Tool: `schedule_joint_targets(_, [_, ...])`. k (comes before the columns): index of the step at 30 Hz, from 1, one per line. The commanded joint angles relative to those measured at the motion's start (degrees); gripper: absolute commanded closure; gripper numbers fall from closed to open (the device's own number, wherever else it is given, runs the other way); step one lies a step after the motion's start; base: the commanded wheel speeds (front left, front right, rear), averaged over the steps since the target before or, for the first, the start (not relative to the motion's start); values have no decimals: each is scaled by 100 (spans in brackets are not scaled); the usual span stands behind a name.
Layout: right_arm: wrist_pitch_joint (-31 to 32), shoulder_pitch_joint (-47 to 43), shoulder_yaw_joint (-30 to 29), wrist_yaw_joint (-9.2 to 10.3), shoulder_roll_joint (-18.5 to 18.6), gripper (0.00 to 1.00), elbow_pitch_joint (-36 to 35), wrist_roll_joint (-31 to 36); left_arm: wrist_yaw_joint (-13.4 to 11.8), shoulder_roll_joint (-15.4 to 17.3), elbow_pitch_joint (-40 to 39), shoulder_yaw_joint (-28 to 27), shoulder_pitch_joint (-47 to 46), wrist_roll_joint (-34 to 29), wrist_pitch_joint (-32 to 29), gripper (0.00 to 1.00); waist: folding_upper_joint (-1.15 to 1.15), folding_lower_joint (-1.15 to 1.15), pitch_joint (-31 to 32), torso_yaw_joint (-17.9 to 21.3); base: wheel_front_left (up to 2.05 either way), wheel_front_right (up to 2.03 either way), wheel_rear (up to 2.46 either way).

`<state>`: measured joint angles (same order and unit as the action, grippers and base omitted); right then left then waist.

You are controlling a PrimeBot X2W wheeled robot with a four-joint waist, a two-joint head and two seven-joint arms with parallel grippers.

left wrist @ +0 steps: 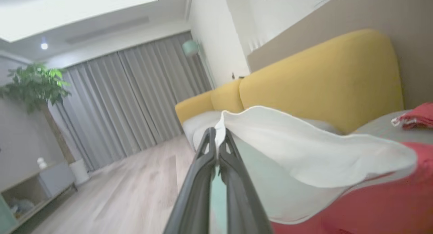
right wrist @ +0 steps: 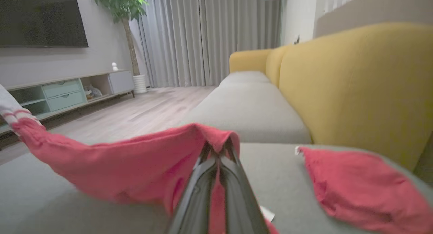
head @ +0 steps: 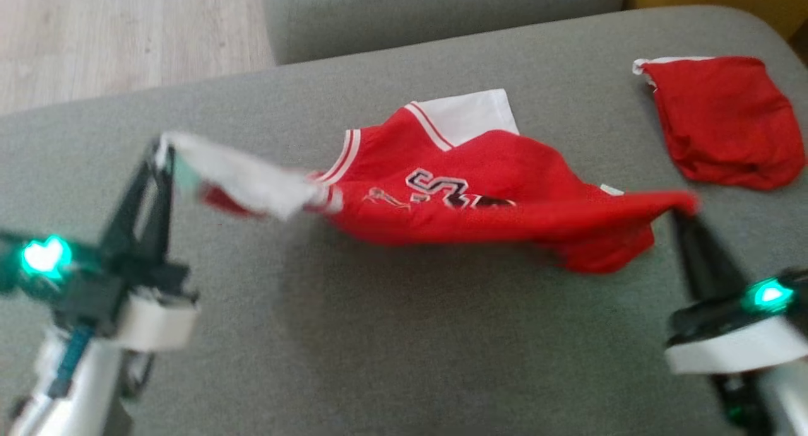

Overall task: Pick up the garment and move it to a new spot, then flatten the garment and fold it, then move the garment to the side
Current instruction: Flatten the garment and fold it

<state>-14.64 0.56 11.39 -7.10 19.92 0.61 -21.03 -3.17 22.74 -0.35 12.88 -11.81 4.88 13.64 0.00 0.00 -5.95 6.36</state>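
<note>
A red garment [head: 480,202] with white sleeves and striped trim hangs stretched between my two grippers above the grey sofa seat [head: 353,335]. My left gripper [head: 165,147] is shut on a white sleeve [left wrist: 304,149] at the left. At the right, my right gripper [head: 683,212] is shut on the red hem [right wrist: 203,139]. In the left wrist view the left gripper [left wrist: 217,134] pinches the white edge. The right wrist view has the right gripper [right wrist: 218,150] with red cloth between its fingers. The middle of the garment sags and its far part rests on the seat.
A second red garment [head: 726,123] lies bunched at the far right of the seat, also seen as a red garment [right wrist: 358,183]. A yellow backrest [right wrist: 355,85] runs along the right side. Wooden floor [head: 120,32] lies beyond the seat's far left edge.
</note>
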Motion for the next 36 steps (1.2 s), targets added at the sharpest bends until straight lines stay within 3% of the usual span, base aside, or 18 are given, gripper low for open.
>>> schedule_joint_targets(1, [-36,262,-167,-39,317,100,-406,-37,82,340,-525,-334,-667,-61,-89,100,0,0,90,20,0,0,0])
schedule_joint_targets(10, [130,980,-904,-39,1281,100,-1371,-319,595,876,-1721,-493,-2248,38,-762,100,0,0,276,131,0,0,0])
schedule_joint_targets(16, [522,2034,-863,-39,1871,100,-1377,-441,872,1011,-1502,-351,-3452,334,-1270,100,0,0,95,134,0,0,0])
schedule_joint_targets(21, [665,3233,-217,-39,2065,100,-672,-580,1004,1102,-705,-76,-4355,622,-1431,100,0,0,-390,68,0,0,0])
schedule_joint_targets(26, [558,4581,466,-39,2076,100,430,-648,1048,1185,162,398,-5335,513,-1326,100,0,0,-1126,-126,0,0,0])
schedule_joint_targets(31, [216,5940,712,-39,1903,100,1497,-499,1057,892,1078,793,-6677,245,-872,100,0,0,-1793,-318,0,0,0])
schedule_joint_targets(36, [5,6956,760,-39,1818,100,2114,-15,1036,579,1821,1038,-7852,-128,-274,100,0,0,-2136,-400,0,0,0])
